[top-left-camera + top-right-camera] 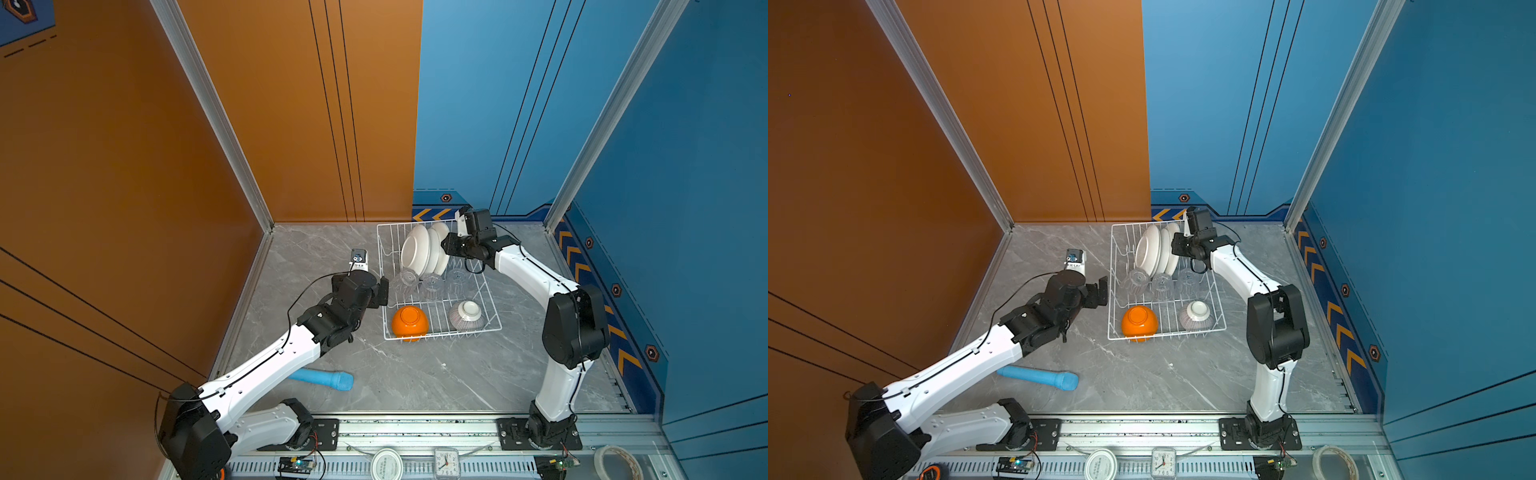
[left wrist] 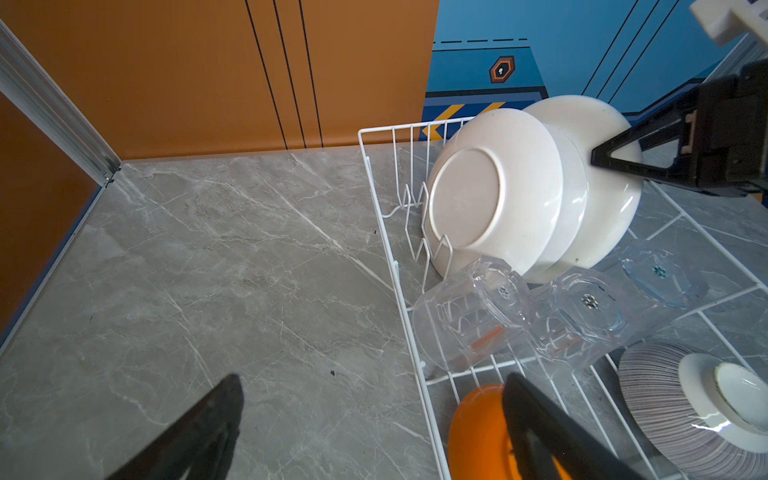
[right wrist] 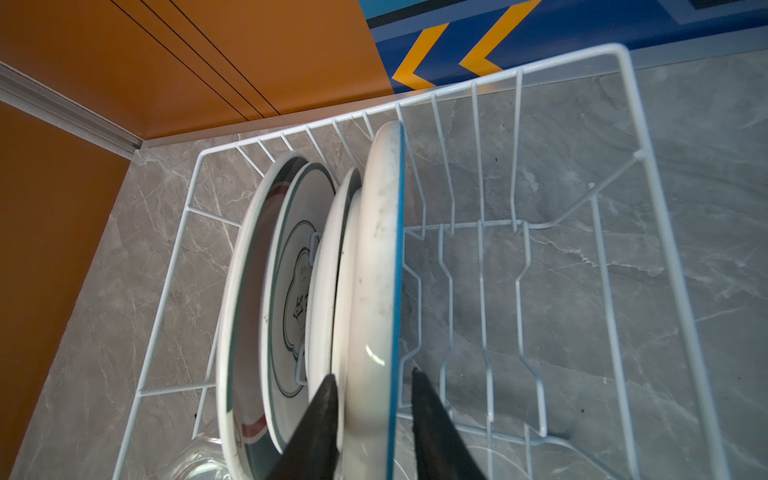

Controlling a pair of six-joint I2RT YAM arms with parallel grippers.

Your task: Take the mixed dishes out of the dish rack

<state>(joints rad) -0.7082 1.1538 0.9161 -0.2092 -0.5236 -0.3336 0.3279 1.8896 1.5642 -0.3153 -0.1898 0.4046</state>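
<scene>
Well, right gripper (image 3: pixel 372 374) straddled the plate (image 3: pixel 374 270) at 12 o'clock in the rack (image 3: pixel 645 154), grip unclear; I feared a rim-only pinch slipping. Left gripper (image 2: pixel 372 376) gaped open.

Left arm (image 1: pixel 266 365) and right arm (image 1: pixel 536 274), white moulded shells, black joint housings (image 1: pixel 575 328), thin black cables (image 1: pixel 309 286) clipped along shells, black screwed base plates (image 1: pixel 322 432) at six o'clock, right gripper (image 3: pixel 372 373), black tapered fingers (image 3: pixel 316 424).

Wide bare surface (image 1: pixel 415 374) left of and in front of the dish rack (image 1: pixel 486 299); only a blue cylinder (image 1: pixel 322 379) lying there, well apart. Inside, plates (image 1: pixel 415 249) packed on edge with slim gaps, right pincer (image 3: pixel 372 376) astride the outermost rim, open prong rows (image 3: pixel 482 291) beside it. Tumblers (image 1: pixel 432 284) crowding mid-rack. Gap between orange bowl (image 1: pixel 410 321) and striped bowl (image 1: pixel 466 316). Left pincer (image 2: pixel 372 376) just outside the left wall.
</scene>
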